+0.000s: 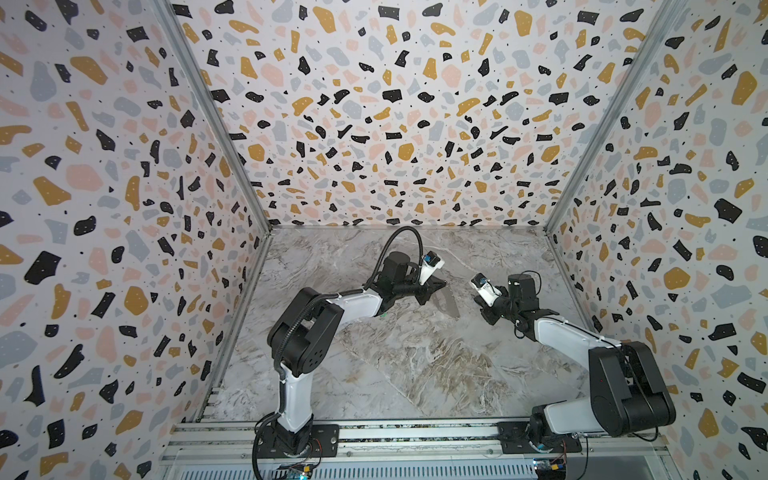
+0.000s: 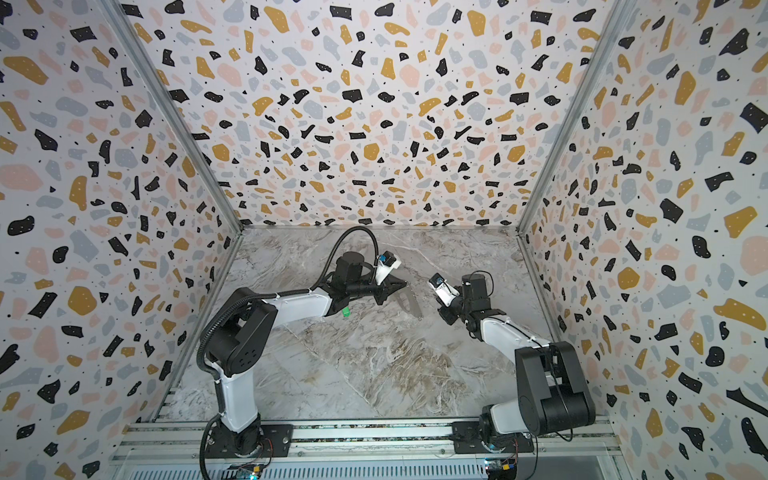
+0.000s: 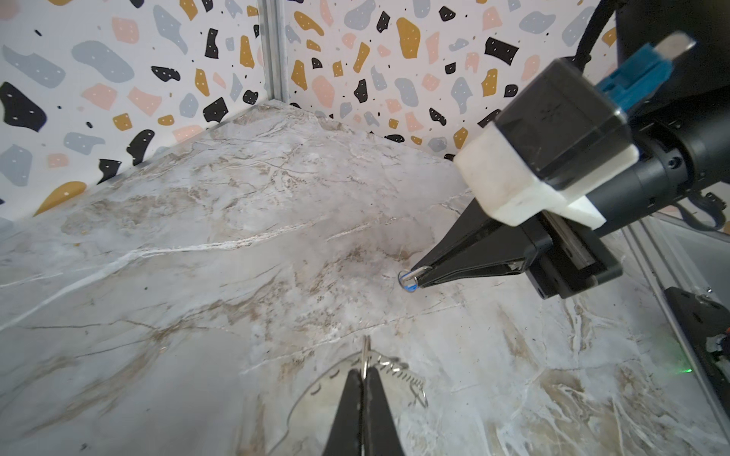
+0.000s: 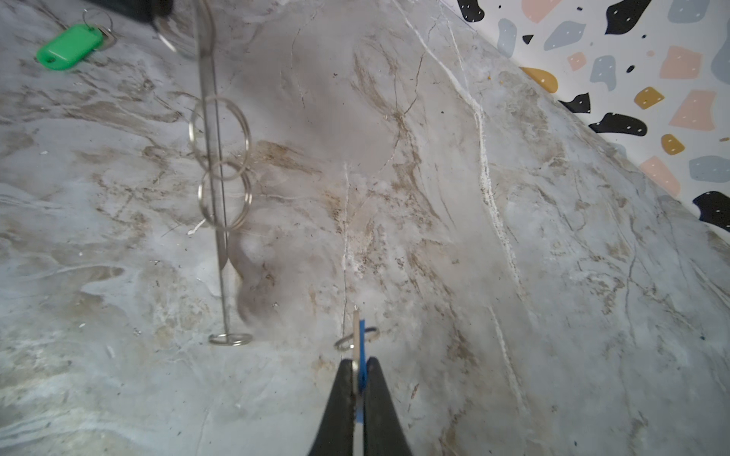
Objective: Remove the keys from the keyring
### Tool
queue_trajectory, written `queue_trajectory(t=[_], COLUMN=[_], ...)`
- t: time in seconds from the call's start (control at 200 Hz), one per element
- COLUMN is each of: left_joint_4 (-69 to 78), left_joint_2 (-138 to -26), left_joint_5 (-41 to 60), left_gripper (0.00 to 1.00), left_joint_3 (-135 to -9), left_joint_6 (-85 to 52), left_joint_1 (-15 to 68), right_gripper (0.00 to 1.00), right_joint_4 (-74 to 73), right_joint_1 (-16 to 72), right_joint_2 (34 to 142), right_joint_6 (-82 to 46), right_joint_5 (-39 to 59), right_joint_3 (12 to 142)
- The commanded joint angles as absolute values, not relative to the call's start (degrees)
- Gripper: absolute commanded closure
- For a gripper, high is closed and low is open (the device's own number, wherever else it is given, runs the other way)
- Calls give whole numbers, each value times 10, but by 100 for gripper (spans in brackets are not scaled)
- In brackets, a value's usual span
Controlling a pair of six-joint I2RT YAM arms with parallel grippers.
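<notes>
One blue key (image 4: 362,335) sits in right hand (image 4: 359,369), clear of keyring (image 1: 451,305).

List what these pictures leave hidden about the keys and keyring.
The blue key: right wrist view, mostly buried between the right gripper's shut fingers.
The keyring: left wrist view, cut off by the bottom edge and covered by the left gripper.
The green key: in a top view, nearly all behind the left forearm.

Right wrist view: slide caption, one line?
Right gripper, jaws shut on small blue plastic tag, apart from thin flat plate keyring; bright green plastic tag lies on marble table.
</notes>
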State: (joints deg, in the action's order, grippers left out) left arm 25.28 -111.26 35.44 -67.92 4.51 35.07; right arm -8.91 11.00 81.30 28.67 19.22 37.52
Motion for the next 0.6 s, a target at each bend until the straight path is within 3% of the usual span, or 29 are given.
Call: queue_trajectory(t=[0.0,0.596], left_joint_4=[185,114], left_joint_2=[-1099,-1083], left_joint_5=[344,219], left_gripper=[100,100], left_joint_3=[-687,-666], left_joint_6=[100,71], left_joint_1=[342,309], right_gripper=[100,100], right_joint_4=[-93,-74], right_joint_1=[113,153], right_joint_2=[817,882], right_joint_6=[289,316], right_joint_5=[191,169], right_joint_3=[383,419])
